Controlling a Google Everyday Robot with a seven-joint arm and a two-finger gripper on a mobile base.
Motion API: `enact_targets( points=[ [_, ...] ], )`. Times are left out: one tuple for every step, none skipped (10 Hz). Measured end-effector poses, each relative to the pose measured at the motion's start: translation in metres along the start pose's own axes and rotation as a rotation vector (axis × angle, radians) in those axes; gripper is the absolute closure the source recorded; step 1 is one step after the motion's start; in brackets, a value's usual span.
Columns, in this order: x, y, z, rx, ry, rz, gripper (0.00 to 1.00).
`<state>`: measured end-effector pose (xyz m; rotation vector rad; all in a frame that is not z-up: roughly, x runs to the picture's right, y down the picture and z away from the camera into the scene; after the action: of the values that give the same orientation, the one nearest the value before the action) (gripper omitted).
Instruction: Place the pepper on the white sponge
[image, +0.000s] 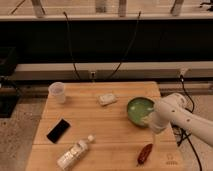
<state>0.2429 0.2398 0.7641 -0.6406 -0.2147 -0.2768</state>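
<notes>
The dark red pepper (145, 153) lies on the wooden table (115, 135) near its front right edge. The white sponge (107, 98) lies at the back middle of the table, left of the green bowl (138, 109). My white arm (177, 117) reaches in from the right. Its gripper (149, 120) hangs at the bowl's right front edge, above and behind the pepper and apart from it. The gripper holds nothing that I can see.
A translucent plastic cup (57, 92) stands at the back left. A black phone (58, 130) lies at the left. A clear plastic bottle (75, 153) lies on its side at the front left. Cables hang behind the table.
</notes>
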Motion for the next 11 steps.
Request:
enact_targets(
  points=[
    [-0.001,0.004,-0.002,0.008,-0.009,-0.004,0.20],
    [-0.004,0.012,-0.004,0.015,-0.021,-0.012,0.20],
    [-0.006,0.018,-0.005,0.019,-0.028,-0.018,0.20],
    [-0.008,0.028,-0.007,0.026,-0.035,-0.027,0.20],
    [-0.010,0.034,-0.009,0.027,-0.038,-0.040,0.20],
    [-0.013,0.038,-0.010,0.026,-0.039,-0.057,0.20],
    [-0.019,0.045,-0.011,0.021,-0.040,-0.083,0.20],
    [-0.022,0.050,-0.011,0.016,-0.042,-0.095,0.20],
    [-0.025,0.053,-0.010,0.011,-0.045,-0.105,0.20],
    [-0.029,0.058,-0.003,0.003,-0.051,-0.118,0.20],
    [-0.035,0.063,0.003,-0.002,-0.056,-0.130,0.20]
  ],
)
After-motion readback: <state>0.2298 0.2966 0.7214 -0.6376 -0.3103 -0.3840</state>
